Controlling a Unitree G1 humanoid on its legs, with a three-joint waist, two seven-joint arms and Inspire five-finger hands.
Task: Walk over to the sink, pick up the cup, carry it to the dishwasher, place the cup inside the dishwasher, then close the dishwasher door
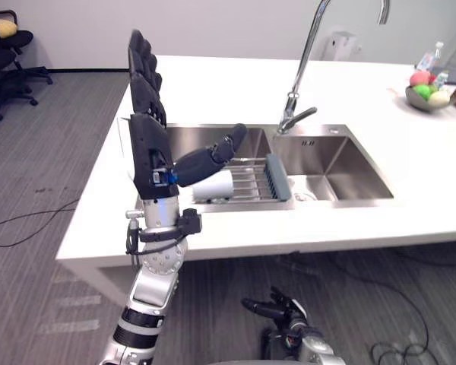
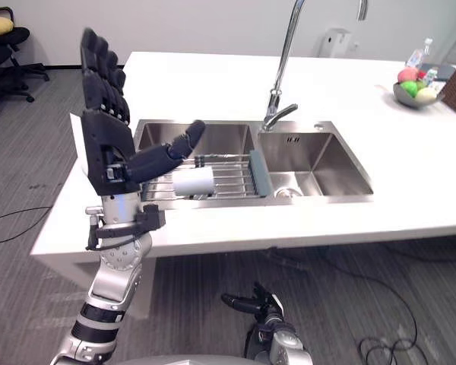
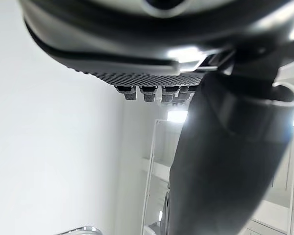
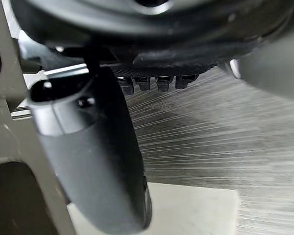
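The white cup [image 1: 215, 186] lies on its side on the wire rack [image 1: 247, 181] across the sink [image 1: 349, 163] in the worktop [image 1: 213, 84]. The left robot hand [image 1: 147, 141] is raised before it, fingers straight, thumb spread, holding nothing. The right robot hand [image 1: 277, 308] hangs low, its fingers relaxed and empty.

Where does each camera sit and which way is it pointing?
Left eye view: on the head, facing down at the sink, cup lying on its rack; left hand raised in front, right hand low.
Right eye view: beside it, same direction and scene.
Left wrist view: on the left wrist, facing along the left thumb toward a pale wall.
Right wrist view: on the right wrist, facing along the right thumb at the floor.
Shared: both eye views show sink, cup, both hands.
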